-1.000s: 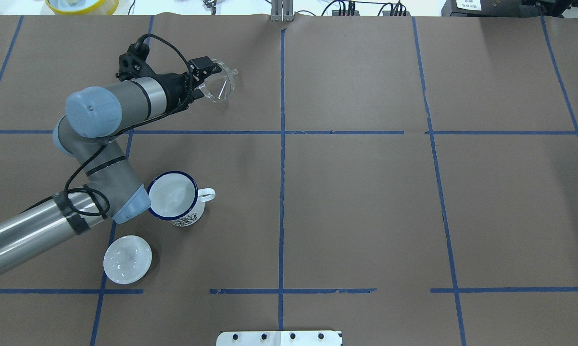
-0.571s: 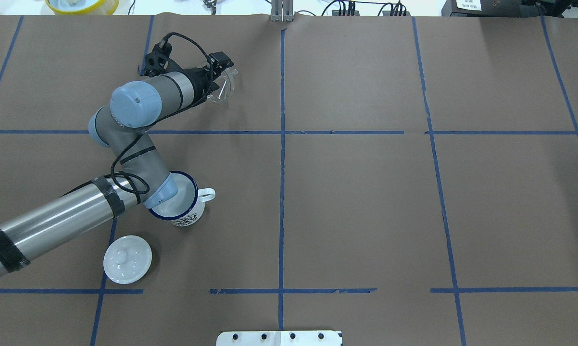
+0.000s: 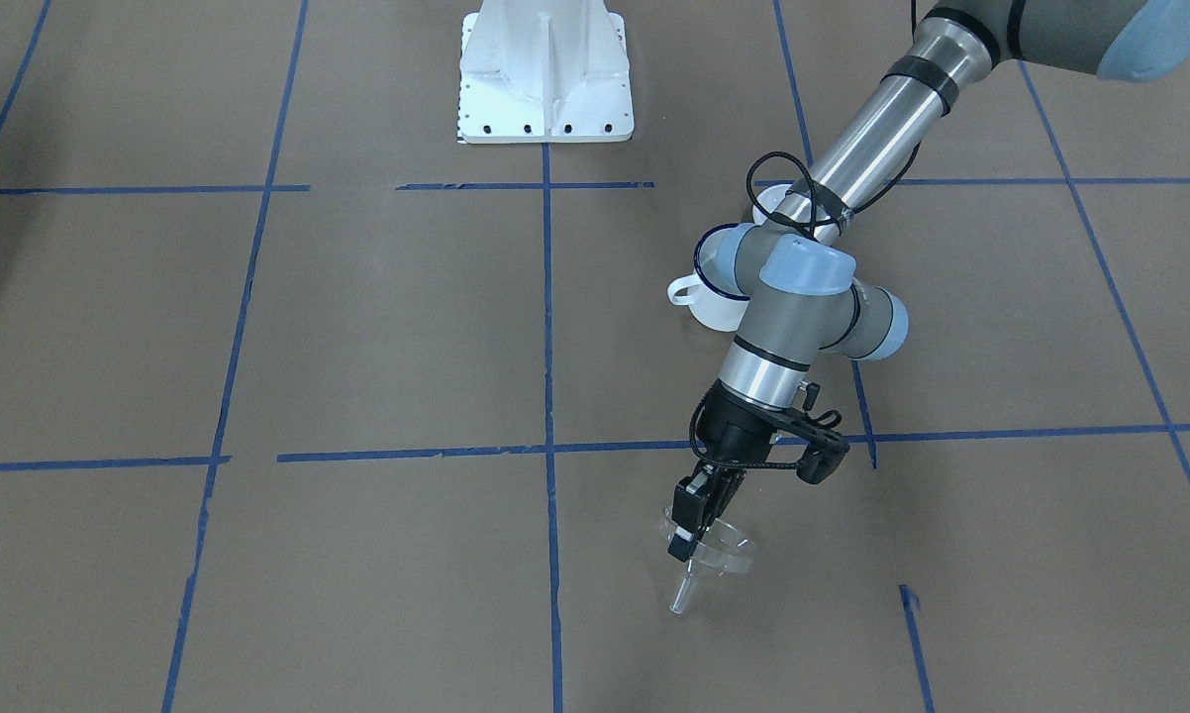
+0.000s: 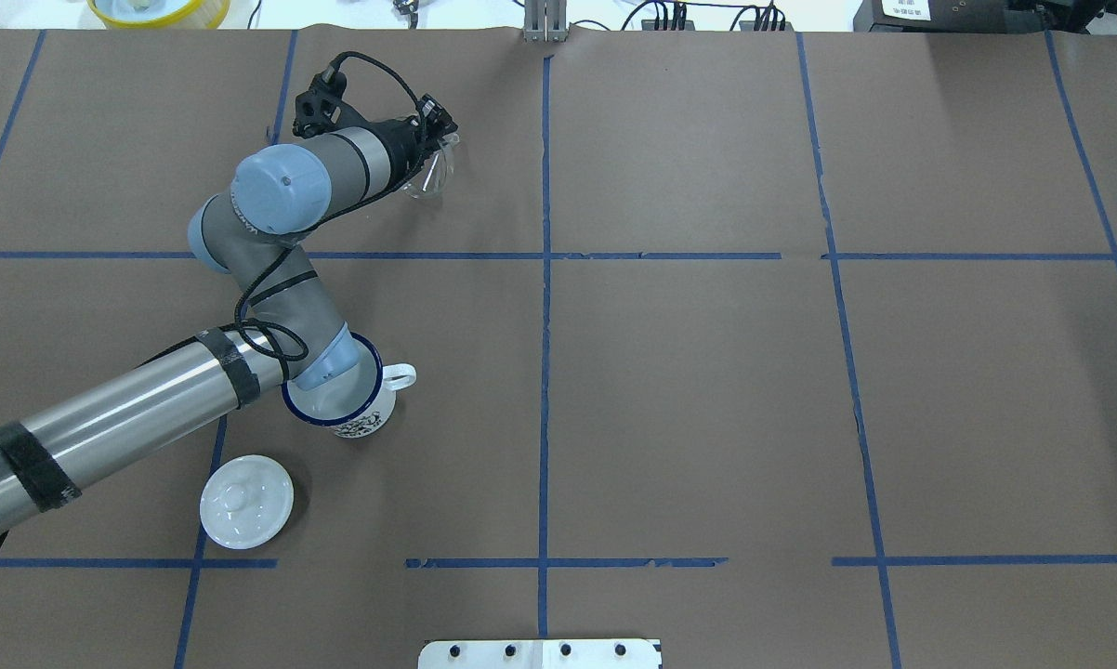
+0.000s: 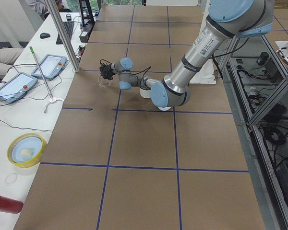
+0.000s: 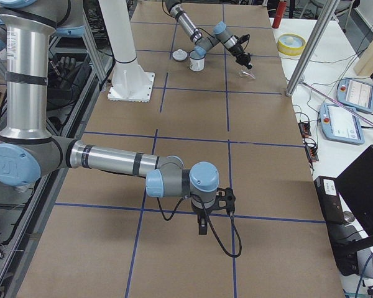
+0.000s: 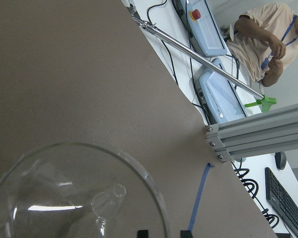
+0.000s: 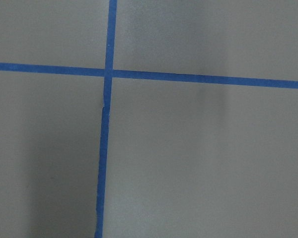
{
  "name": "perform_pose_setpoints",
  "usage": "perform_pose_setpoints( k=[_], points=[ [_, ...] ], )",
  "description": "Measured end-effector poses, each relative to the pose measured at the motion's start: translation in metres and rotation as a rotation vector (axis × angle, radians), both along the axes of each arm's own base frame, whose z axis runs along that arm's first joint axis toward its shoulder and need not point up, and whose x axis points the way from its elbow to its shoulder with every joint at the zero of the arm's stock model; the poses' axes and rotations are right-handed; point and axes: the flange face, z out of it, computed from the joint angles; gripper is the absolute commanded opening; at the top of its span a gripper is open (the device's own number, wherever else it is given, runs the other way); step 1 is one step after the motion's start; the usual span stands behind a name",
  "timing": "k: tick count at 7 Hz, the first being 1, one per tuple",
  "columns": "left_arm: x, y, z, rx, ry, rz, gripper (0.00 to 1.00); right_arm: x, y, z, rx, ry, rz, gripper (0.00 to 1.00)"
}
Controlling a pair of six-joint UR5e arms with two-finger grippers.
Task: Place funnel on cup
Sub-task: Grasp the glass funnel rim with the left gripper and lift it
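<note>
The clear funnel (image 4: pixel 431 169) is at the far left of the table, tilted, with its spout (image 3: pixel 681 597) pointing down at the paper. My left gripper (image 4: pixel 440 133) is closing on the funnel's rim. In the left wrist view the rim (image 7: pixel 161 218) runs between the two fingertips, and in the front view the gripper (image 3: pixel 682 540) is on the cone's near-left edge. The white cup (image 4: pixel 359 413) with a blue rim stands nearer the robot, partly hidden under my left arm's elbow. My right gripper (image 6: pixel 202 226) shows only in the exterior right view, so I cannot tell whether it is open or closed.
A round white knobbed lid (image 4: pixel 246 501) lies on the paper near the cup. My left forearm (image 4: pixel 122 427) crosses low over the table's left side. An aluminium post (image 7: pixel 248 131) and control pads stand past the table's far edge. The right wrist view shows only paper and blue tape.
My left arm has swung forward. Its elbow now covers part of the cup, and the wrist has moved a little farther and right at the funnel, which looks more tilted.
</note>
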Motion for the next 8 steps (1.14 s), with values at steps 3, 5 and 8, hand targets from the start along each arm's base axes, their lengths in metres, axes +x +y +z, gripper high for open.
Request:
perform_pose_setpoints(
  k=[3,5,8],
  points=[
    [-0.034,-0.005,-0.044,0.069,0.059,-0.021,0.0,0.0,0.0,0.0,0.001,0.0,0.0,1.0],
    [-0.065,0.015,-0.109,0.098,0.093,0.032,0.0,0.0,0.0,0.0,0.0,0.0,0.0,1.0],
    [-0.144,0.114,-0.189,-0.005,-0.008,0.177,0.0,0.0,0.0,0.0,0.0,0.0,0.0,1.0]
  ],
)
